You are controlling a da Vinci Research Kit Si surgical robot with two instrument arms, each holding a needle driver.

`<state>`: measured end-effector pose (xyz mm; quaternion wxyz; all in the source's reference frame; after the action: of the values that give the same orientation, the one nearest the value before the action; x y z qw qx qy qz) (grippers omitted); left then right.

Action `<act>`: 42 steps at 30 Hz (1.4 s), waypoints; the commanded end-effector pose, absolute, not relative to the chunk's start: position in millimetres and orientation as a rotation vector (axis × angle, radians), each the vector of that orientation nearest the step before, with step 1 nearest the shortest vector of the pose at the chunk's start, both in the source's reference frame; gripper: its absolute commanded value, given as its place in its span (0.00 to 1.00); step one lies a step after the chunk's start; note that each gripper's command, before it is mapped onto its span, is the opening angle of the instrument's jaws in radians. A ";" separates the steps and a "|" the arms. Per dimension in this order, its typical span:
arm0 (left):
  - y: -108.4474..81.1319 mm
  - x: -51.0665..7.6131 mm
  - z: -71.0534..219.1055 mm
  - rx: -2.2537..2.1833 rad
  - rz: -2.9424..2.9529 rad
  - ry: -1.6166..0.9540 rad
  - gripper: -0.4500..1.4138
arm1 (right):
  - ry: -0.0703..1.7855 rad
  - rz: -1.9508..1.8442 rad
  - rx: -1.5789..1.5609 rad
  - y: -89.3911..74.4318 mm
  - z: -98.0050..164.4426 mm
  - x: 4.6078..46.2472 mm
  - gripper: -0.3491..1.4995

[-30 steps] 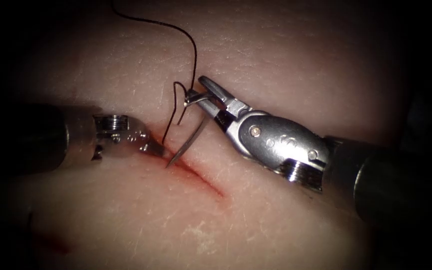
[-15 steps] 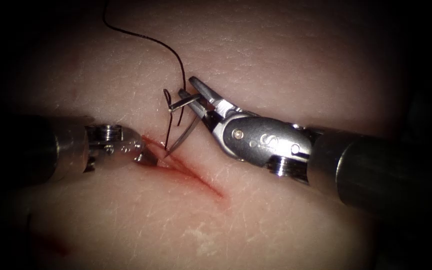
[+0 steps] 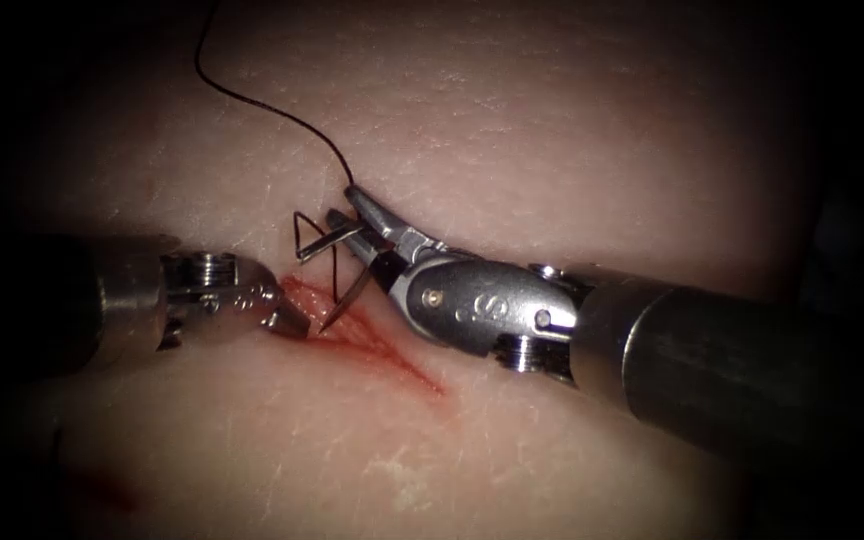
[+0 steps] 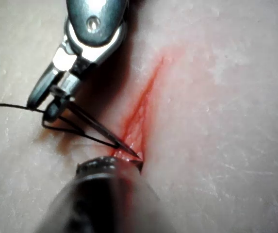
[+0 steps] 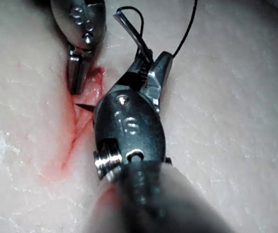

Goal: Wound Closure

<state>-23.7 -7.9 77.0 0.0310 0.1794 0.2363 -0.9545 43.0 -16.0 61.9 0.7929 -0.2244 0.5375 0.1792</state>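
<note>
My right tool (image 3: 342,202) comes in from the right, its jaws shut on the curved needle (image 3: 350,293) near the thread end. The needle's point hangs down at the cut (image 3: 392,355), just beside my left tool (image 3: 290,322). I cannot tell whether the point has pricked the tissue (image 3: 552,130). The left jaws are shut on the cut's left lip, which is drawn open and red. Dark thread (image 3: 262,105) runs from the needle up and to the left, with a small loop beside the right jaws. In the right wrist view the needle point (image 5: 76,105) lies just beyond the left tool (image 5: 74,82).
Red fluid lines the cut and stains the tissue at the lower left (image 3: 112,492). The right tool's thick shaft (image 3: 732,370) covers the tissue to the right of the cut. The left shaft (image 3: 72,290) lies along the left side.
The right tool has moved left and down with the needle, bringing the point to the cut. The left tool has drawn slightly left, and the cut gapes wider. The thread trailed along.
</note>
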 end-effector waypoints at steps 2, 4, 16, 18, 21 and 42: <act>-8.5 -24.0 77.2 0.590 -2.947 0.724 0.03 | 1.158 0.389 -0.476 -16.1 62.3 43.7 0.00; -8.6 -23.9 77.0 0.600 -2.951 0.717 0.02 | 1.159 0.382 -0.478 -16.0 62.2 43.7 0.00; -10.1 -22.1 72.6 0.737 -2.978 0.608 0.00 | 1.175 0.407 -0.452 -16.0 62.3 43.8 0.00; -10.3 -22.1 72.8 0.762 -2.993 0.591 0.00 | 1.182 0.416 -0.442 -15.8 62.2 43.8 0.00; -10.4 -22.2 73.4 0.778 -3.005 0.572 0.00 | 1.195 0.430 -0.434 -15.8 62.3 43.8 0.00; -12.9 -20.6 74.9 0.861 -3.003 0.556 0.00 | 1.295 0.711 -0.214 -14.4 63.5 42.9 0.00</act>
<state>-20.1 -12.3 74.1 -0.0161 0.2712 0.1734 -0.9466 42.1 -13.8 62.9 0.7355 -0.0987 0.5868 0.3240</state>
